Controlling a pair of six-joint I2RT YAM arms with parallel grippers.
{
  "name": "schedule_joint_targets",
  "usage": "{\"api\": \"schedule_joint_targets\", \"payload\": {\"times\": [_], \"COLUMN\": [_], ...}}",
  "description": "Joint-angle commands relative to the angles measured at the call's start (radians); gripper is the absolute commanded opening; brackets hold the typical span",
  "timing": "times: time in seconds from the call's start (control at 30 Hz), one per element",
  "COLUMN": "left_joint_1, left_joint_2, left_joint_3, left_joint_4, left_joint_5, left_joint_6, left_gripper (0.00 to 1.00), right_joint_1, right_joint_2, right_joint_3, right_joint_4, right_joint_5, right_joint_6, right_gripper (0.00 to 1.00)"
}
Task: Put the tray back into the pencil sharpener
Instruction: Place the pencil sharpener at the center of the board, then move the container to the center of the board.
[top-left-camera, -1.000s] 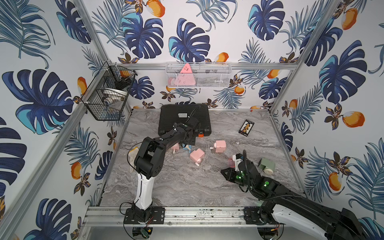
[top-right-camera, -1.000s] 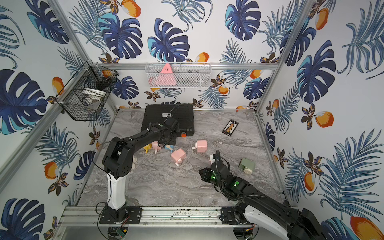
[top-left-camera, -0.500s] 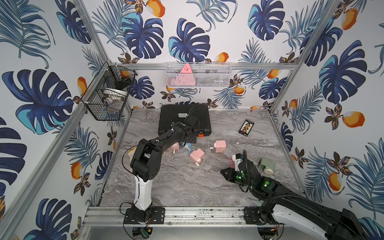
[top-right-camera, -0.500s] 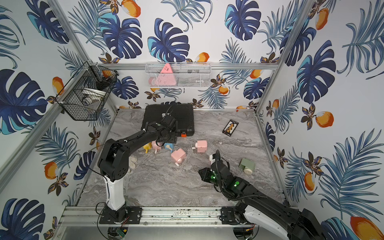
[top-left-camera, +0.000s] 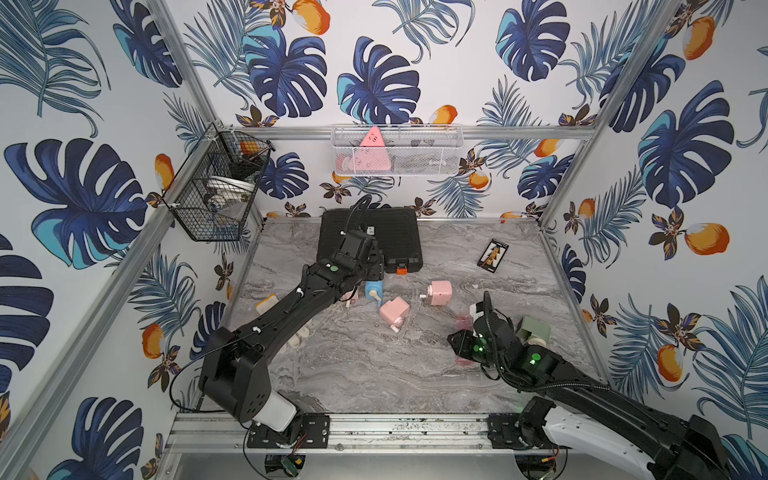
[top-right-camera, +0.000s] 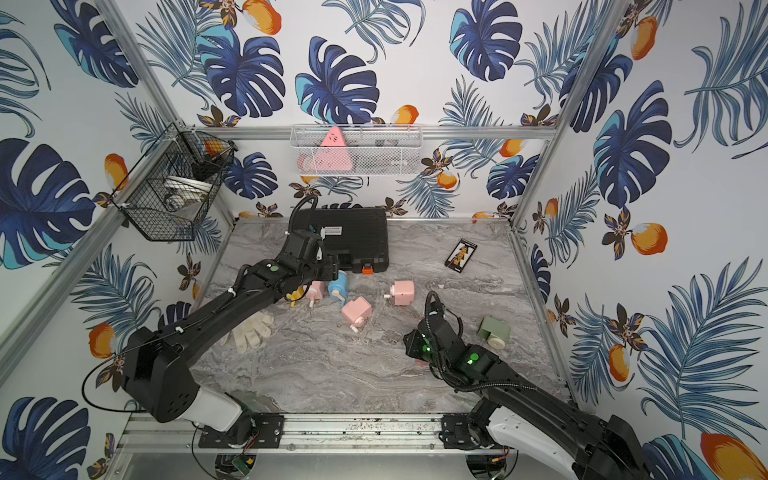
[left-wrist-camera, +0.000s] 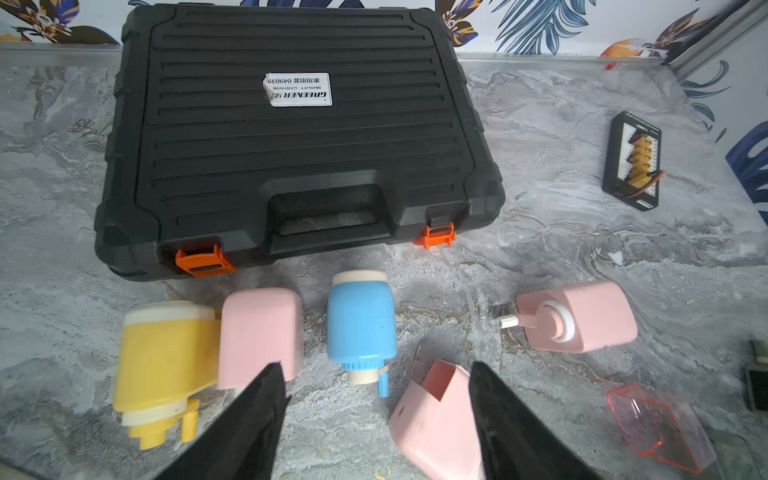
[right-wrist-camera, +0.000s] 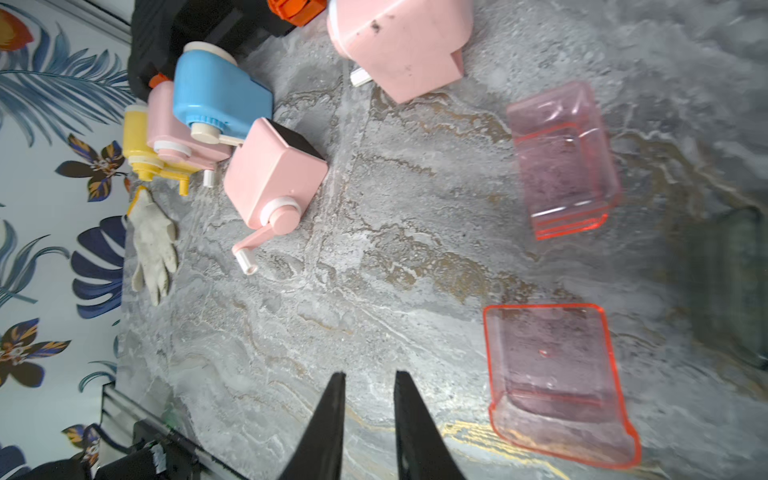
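Neither arm has anything in hand, so I judge this to be a moment between grasps. My left tool (left-wrist-camera: 374, 368) stands wide and empty above a pink box-shaped plastic pencil sharpener (left-wrist-camera: 436, 411) that lies tilted on the grey marbled desk (right-wrist-camera: 332, 311). In the right wrist view, one end of that sharpener shows a dark empty cavity, which I take to be the tray slot.

My right tool (right-wrist-camera: 370, 374) is narrow, its jaws a slim gap apart with only bare desk between them. Near it, not touching, lies a transparent pink plastic tray (right-wrist-camera: 552, 374). A second transparent pink tray (right-wrist-camera: 565, 162) lies beyond the first. Both are well apart from the pink sharpener, so the tray is not yet in.

A blue plastic sharpener (left-wrist-camera: 361, 320) and a yellow plastic sharpener (left-wrist-camera: 162, 361) sit just in front of the black ribbed case (left-wrist-camera: 291, 137), and I want them left alone.

Next, I think the right tool must open wider, shift sideways over the nearer tray and pinch one thin wall. The left tool should close on the pink sharpener's body to steady it, slot turned toward the tray. The clear plastic looks slippery, so a firm, square grip matters.
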Motion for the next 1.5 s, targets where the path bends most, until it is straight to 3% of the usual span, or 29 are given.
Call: {"api": "schedule_joint_targets", "payload": {"times": [0.0,0.3,0.8,1.17,1.47], "left_joint_1": [0.002,0.003,0.002,0.003,0.002], "left_joint_2": [-0.051,-0.136,-0.159,-0.171,-0.173], "left_joint_3": [-0.056,-0.156,-0.163,-0.161,-0.158], "left_joint_4": [0.107,0.188,0.172,0.166,0.165], "left_joint_5": [0.002,-0.008,-0.016,-0.009,-0.02], "left_joint_6": [0.051,0.076,0.104,0.109,0.105], "left_gripper": [0.72,0.69,0.67,0.67,0.67], "right_joint_1": [0.001,0.002,0.002,0.002,0.002], "right_joint_2": [0.021,0.189,0.458,0.568,0.572], "right_joint_3": [0.035,0.136,0.19,0.21,0.201], "right_joint_4": [-0.127,-0.298,-0.238,-0.19,-0.166], "right_joint_5": [0.059,0.09,0.063,0.09,0.06], "right_joint_6": [-0.004,-0.034,-0.104,-0.141,-0.141], "right_gripper": [0.26,0.28,0.29,0.19,0.07]}}
